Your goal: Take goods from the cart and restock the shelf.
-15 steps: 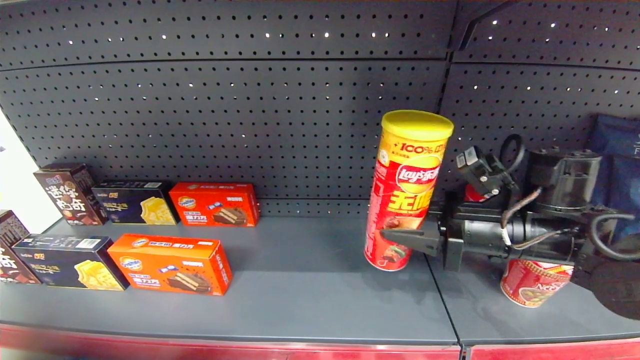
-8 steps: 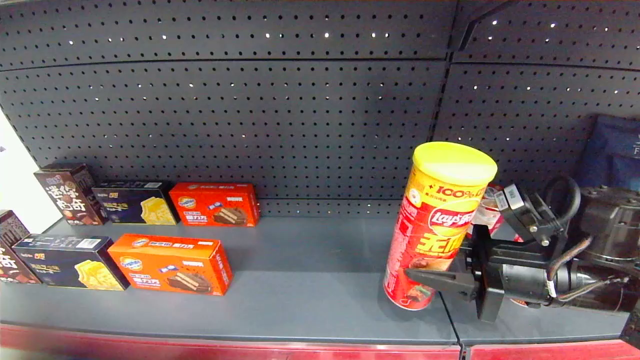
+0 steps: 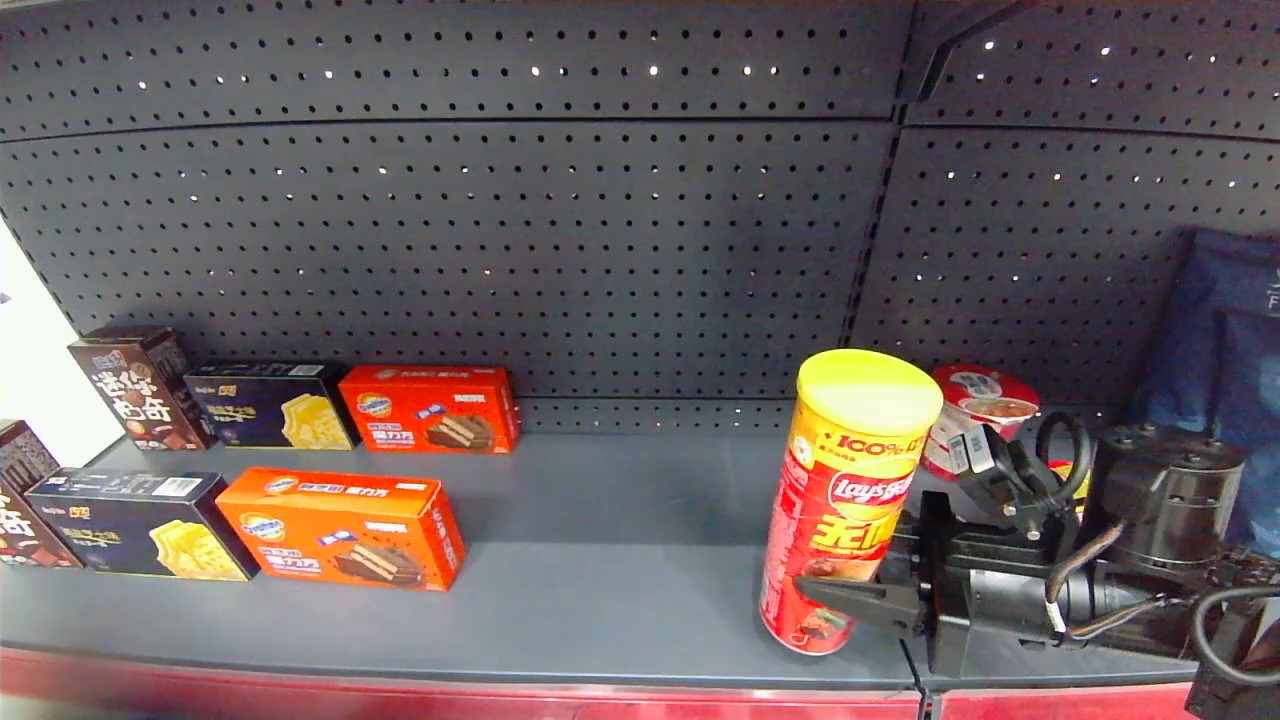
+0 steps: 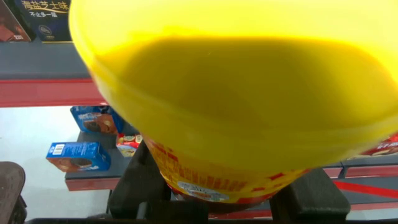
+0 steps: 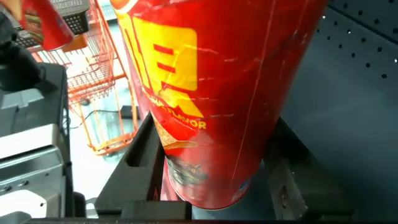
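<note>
A tall red chips can (image 3: pixel 850 500) with a yellow lid stands slightly tilted at the front of the dark grey shelf (image 3: pixel 620 560), right of the middle. My right gripper (image 3: pixel 830 600) is shut on its lower part from the right. In the right wrist view the same can (image 5: pixel 217 93) sits between the two black fingers (image 5: pixel 137 162). My left gripper (image 4: pixel 227 199) is shut on a second chips can (image 4: pixel 236 93), whose yellow lid faces the camera. I cannot tell whether the first can's base touches the shelf.
Orange boxes (image 3: pixel 340 525) and dark boxes (image 3: pixel 140 525) lie in two rows at the shelf's left. A cup noodle (image 3: pixel 975 400) stands behind my right arm, with blue bags (image 3: pixel 1220 340) at the far right. An orange wire cart (image 5: pixel 93 81) stands beside the shelf.
My right gripper has carried the chips can from deeper on the shelf down toward the front edge, first to the right, then a little back left.
</note>
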Motion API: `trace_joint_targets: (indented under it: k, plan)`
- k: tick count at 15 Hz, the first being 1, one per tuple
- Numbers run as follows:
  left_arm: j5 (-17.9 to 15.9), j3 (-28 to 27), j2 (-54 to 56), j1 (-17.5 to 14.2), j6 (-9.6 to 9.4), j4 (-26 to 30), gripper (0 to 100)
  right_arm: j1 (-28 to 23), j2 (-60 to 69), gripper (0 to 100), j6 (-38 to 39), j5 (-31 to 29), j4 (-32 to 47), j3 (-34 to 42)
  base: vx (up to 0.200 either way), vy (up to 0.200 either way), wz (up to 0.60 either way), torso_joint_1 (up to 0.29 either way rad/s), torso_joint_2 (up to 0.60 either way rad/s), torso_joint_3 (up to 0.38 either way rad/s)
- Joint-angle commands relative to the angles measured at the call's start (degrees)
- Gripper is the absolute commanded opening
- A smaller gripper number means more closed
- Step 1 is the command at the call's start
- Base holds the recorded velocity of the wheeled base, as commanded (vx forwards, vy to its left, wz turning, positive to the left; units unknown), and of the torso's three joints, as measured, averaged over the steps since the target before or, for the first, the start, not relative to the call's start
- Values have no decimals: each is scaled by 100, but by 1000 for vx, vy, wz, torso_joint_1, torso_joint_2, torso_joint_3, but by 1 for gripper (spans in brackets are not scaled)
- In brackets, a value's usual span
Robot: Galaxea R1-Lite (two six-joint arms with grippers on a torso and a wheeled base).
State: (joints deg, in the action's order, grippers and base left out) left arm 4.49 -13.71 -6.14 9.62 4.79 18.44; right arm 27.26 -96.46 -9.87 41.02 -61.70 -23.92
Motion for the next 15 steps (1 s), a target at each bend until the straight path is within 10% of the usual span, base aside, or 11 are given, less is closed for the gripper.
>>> trace_joint_targets:
  k: [1, 15]
  plan:
    - [0, 0, -1, 5, 4, 1, 0, 25, -435, 0, -6, 2, -255, 10, 0, 0, 0, 0, 0, 0]
    - [-27, 44, -1, 5, 22, 10, 0, 245, -1296, 0, 21, -288, -712, -166, 0, 0, 0, 0, 0, 0]
